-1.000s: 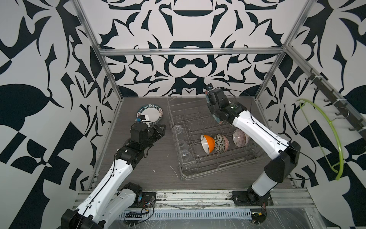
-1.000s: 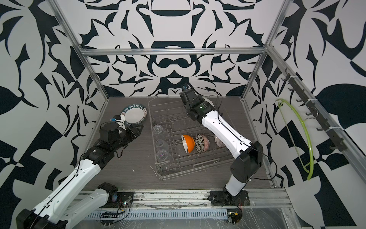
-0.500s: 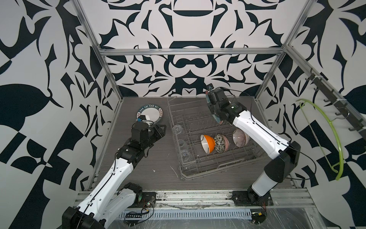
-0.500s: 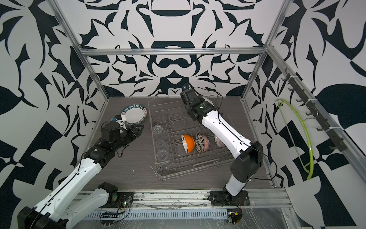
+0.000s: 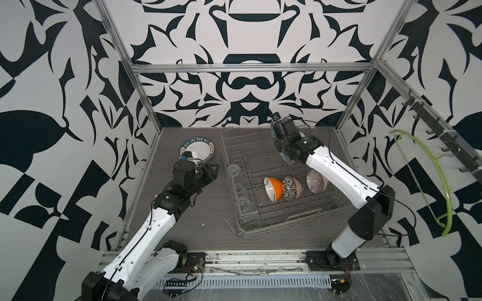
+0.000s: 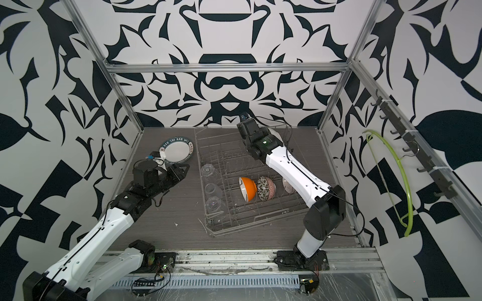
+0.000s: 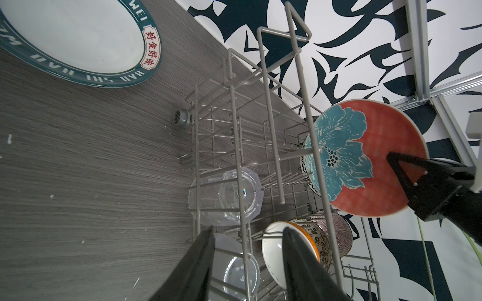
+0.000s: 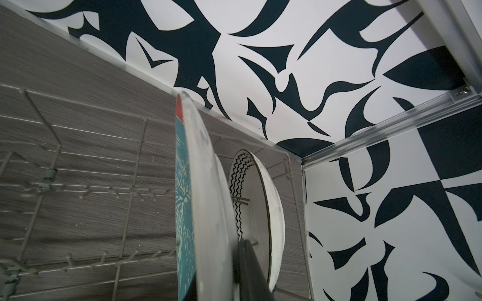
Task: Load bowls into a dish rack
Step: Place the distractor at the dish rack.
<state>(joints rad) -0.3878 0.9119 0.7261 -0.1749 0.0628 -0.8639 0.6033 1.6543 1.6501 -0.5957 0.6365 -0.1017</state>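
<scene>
Three bowls stand on edge in a row inside the grey wire dish rack (image 5: 226,156): an orange one (image 5: 273,189), a black-and-white floral one (image 5: 290,188) and a pinkish striped one (image 5: 316,181). In the left wrist view the orange bowl (image 7: 276,250) shows its white inside. My left gripper (image 5: 212,169) hovers open and empty over the table, left of the rack. At the rack's rear, my right gripper (image 8: 221,260) is shut on the rim of a red-and-teal flower plate (image 7: 365,161), holding it upright above the tines.
A white plate with a teal lettered rim (image 5: 197,149) lies on the table behind my left gripper. Three clear glasses (image 5: 241,189) sit along the rack's left side. A zigzag-patterned plate (image 8: 250,198) stands in the rack just beyond the flower plate.
</scene>
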